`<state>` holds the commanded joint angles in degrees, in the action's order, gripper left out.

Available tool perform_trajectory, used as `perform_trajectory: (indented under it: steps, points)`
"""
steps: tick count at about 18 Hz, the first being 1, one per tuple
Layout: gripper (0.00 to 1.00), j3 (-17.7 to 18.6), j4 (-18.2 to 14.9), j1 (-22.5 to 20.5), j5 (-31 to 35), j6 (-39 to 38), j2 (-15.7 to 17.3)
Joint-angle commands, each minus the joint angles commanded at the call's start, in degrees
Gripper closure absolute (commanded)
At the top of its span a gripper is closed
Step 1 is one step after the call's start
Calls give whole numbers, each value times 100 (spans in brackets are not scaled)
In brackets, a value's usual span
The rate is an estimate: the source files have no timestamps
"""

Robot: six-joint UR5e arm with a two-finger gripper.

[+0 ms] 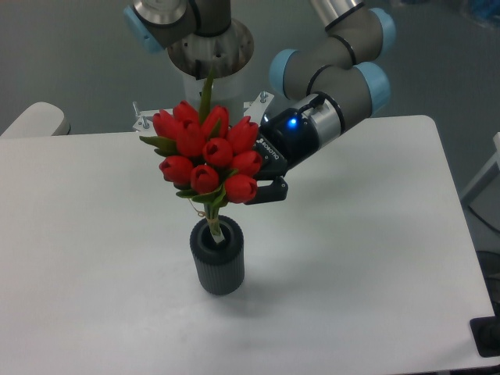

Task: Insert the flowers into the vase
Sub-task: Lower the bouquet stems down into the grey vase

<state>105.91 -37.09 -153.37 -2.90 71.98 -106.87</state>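
The flowers (206,152) are a tight bunch of red tulip heads with green leaves, held tilted above the vase (219,258). Their thin stems run down into the vase mouth. The vase is a small dark grey ribbed cylinder standing upright on the white table (375,258). My gripper (262,190) reaches in from the right behind the bunch, just above and right of the vase. It is shut on the flowers, and the lower tulip heads hide its fingertips. One dark finger (272,188) shows beside the lowest tulip.
The arm's base (209,43) stands at the back edge of the table behind the flowers, with metal brackets (141,119) beside it. A pale rounded object (35,119) sits off the table's back left corner. A black fixture (486,336) is at the front right corner.
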Motion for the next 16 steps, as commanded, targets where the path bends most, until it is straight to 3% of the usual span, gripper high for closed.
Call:
perform_trajectory:
  steps: [11,16]
  points:
    - [68,404,0,9,-9,70,0]
    - [68,492,-9,0,0,580,-184]
